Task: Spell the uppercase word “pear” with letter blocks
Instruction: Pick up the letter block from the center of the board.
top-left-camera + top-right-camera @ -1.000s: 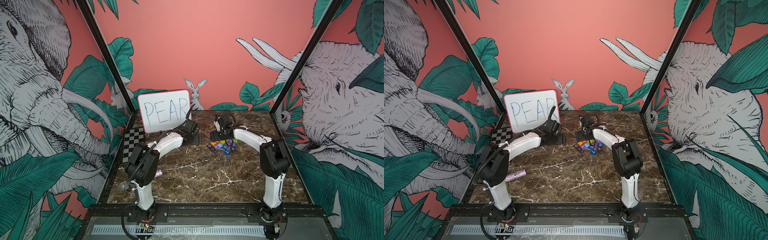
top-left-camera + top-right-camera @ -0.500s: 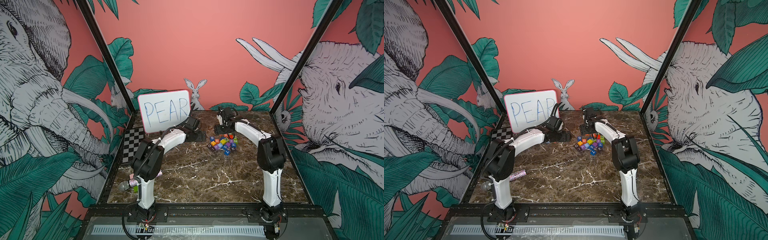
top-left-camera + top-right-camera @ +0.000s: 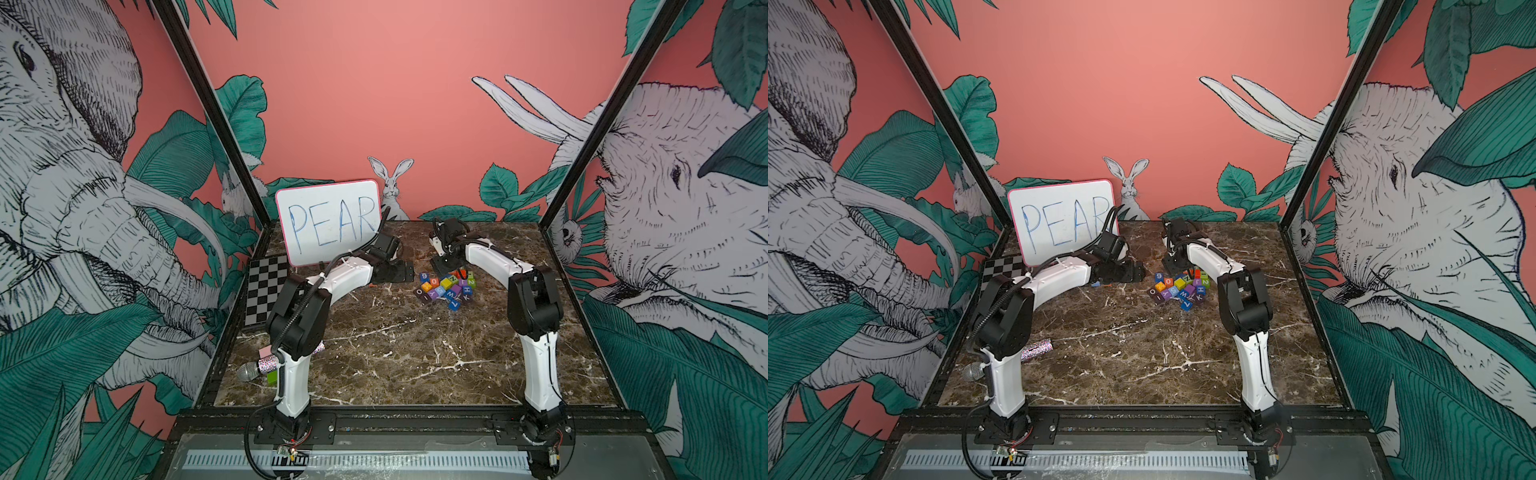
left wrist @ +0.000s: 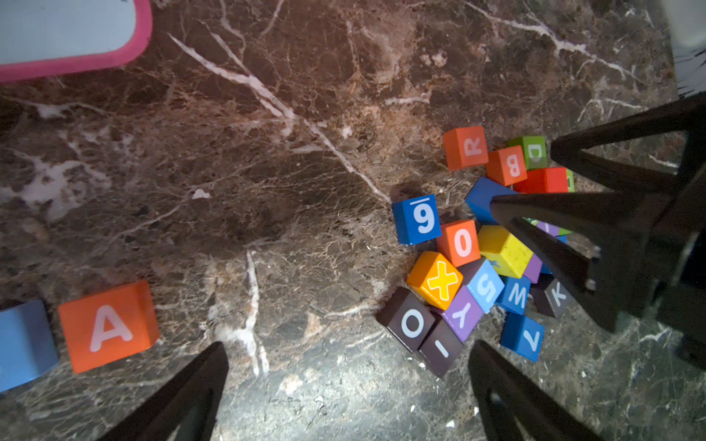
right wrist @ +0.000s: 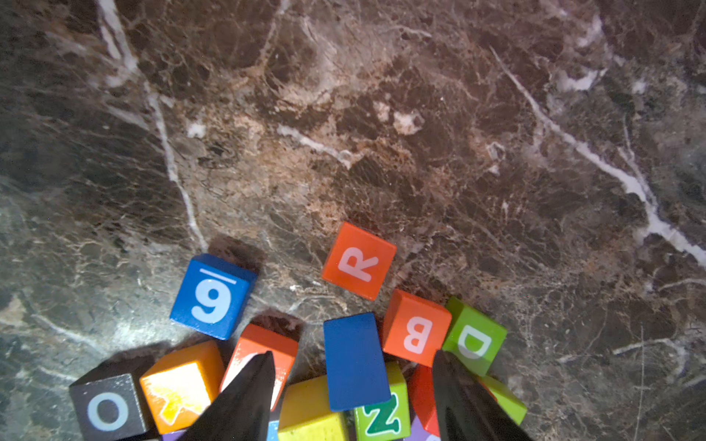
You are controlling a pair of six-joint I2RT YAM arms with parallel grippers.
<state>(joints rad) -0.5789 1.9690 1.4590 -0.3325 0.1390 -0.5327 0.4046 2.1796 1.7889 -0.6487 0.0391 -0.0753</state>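
So far A [image 4: 109,326] lies apart on the desk [image 4: 267,152] beside a blue block [image 4: 23,343] whose letter is hidden; R [image 5: 359,261] sits at the edge of the pile [image 4: 477,259], and P is unseen. The left end effector [image 4: 347,343] is spread wide and empty near A. The right end effector [image 5: 351,353] hangs over the pile, jaws apart around a second blue block [image 5: 355,366], not touching it.

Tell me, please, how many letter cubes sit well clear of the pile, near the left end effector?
2: the orange wooden cube marked A and, beside it, a light-blue wooden cube cut off by the frame edge. Others may be hidden.
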